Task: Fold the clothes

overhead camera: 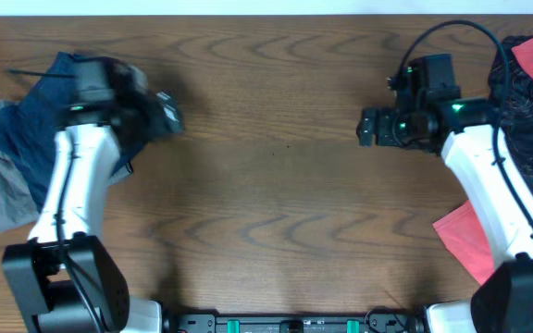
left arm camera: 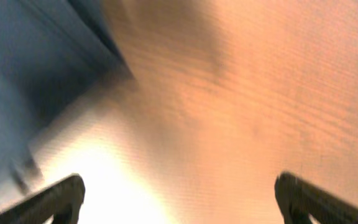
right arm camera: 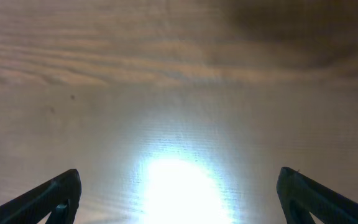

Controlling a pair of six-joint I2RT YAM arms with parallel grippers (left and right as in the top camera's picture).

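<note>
The dark navy blue shorts (overhead camera: 26,129) lie folded flat at the table's left edge on top of a grey piece (overhead camera: 3,190). In the left wrist view the navy cloth (left arm camera: 23,68) fills the upper left. My left gripper (overhead camera: 167,113) is open and empty just right of that pile, blurred with motion; its fingertips (left arm camera: 179,199) show wide apart over bare wood. A coral-red piece (overhead camera: 470,236) and a black red-patterned piece (overhead camera: 526,102) lie at the right edge. My right gripper (overhead camera: 366,127) is open and empty over bare wood, left of them; its fingertips (right arm camera: 179,196) are wide apart.
The table (overhead camera: 276,185) is dark brown wood. The right arm's cable (overhead camera: 442,32) loops above the right wrist. The arm bases stand at the front edge (overhead camera: 294,324). A bright light glare lies on the wood under both wrists.
</note>
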